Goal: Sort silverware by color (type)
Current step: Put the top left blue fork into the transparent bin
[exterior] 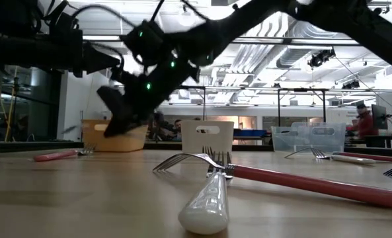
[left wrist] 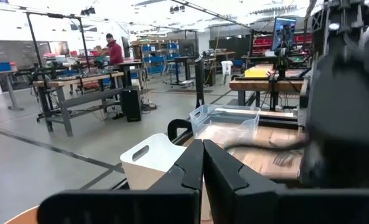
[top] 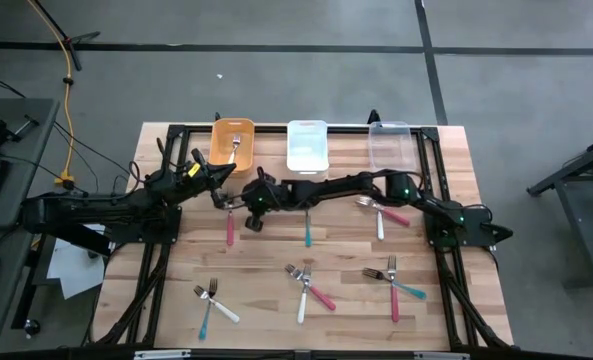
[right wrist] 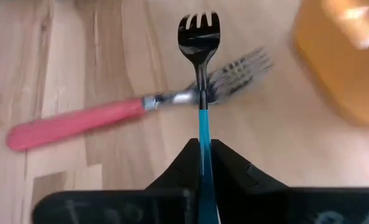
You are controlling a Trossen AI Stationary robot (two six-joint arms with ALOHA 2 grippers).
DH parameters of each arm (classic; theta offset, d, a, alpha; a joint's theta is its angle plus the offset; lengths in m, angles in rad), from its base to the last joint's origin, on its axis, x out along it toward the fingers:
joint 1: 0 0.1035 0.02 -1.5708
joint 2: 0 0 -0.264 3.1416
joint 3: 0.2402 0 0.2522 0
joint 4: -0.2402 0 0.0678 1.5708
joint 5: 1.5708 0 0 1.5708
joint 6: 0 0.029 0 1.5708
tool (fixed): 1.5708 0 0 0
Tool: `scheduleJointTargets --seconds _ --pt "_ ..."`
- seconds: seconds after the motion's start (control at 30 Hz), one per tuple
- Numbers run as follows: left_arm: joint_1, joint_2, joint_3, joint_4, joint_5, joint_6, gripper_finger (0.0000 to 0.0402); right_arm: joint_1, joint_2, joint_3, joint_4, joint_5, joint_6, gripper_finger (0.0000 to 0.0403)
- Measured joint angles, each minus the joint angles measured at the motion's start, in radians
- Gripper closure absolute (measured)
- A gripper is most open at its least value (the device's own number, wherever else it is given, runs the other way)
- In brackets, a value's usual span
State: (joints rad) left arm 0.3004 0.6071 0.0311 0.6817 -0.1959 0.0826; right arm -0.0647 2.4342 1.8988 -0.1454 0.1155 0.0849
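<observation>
My right gripper (right wrist: 203, 146) reaches in from the table's right to the far left part (top: 242, 205) and is shut on a teal-handled fork (right wrist: 200, 37). Under that fork a pink-handled fork (right wrist: 78, 121) lies flat on the wood (top: 230, 230), beside the orange bin (right wrist: 346, 56). My left gripper (left wrist: 203, 163) is shut on nothing and hangs in the air near the orange bin (top: 233, 140). Other forks with pink, teal and white handles lie scattered on the table. My right gripper pinches the fork's teal handle (right wrist: 203, 127) between its two fingers. The fingers lie along the handle and slant down from the table's right. The metal head (right wrist: 198, 31) points straight ahead of the fingers, and the fork crosses above the pink fork's neck.
Three bins stand along the far edge: orange, white (top: 307, 145) and clear (top: 389, 145); a fork lies in the orange one. Loose forks lie at mid table (top: 308, 232), mid right (top: 382, 215) and along the near part (top: 211, 300), (top: 306, 285), (top: 394, 275).
</observation>
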Motion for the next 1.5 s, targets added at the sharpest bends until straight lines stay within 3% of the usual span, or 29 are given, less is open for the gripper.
scheduleJointTargets --seconds 0.4,0.5,0.67,0.87,1.1,1.33,1.5 --pt "0.000 0.000 0.000 0.002 -0.017 0.006 0.0401 0.000 -0.150 -0.002 -0.393 0.202 -0.064 0.0390" --pt "0.000 0.000 0.000 0.003 -0.020 0.006 0.0401 0.005 -0.202 -0.057 -0.396 0.246 -0.059 0.0390" --pt "0.000 0.000 0.000 0.004 -0.021 0.007 0.0401 0.020 -0.355 -0.291 -0.275 0.304 -0.008 0.0390" --pt "0.000 0.000 0.000 0.003 -0.021 0.007 0.0401 0.043 -0.646 -0.649 -0.055 0.340 0.084 0.0390" --pt "0.000 0.000 0.000 0.003 -0.021 0.000 0.0401 0.028 -1.026 -0.914 -0.177 0.504 0.195 0.0390" --pt "0.000 0.000 0.000 0.003 -0.021 -0.003 0.0401 -0.158 -1.308 -1.084 -0.428 0.540 0.269 0.0390" --pt "0.000 0.000 0.000 -0.004 -0.021 -0.019 0.0401 -0.346 -1.392 -1.216 -0.390 0.410 0.190 0.0390"
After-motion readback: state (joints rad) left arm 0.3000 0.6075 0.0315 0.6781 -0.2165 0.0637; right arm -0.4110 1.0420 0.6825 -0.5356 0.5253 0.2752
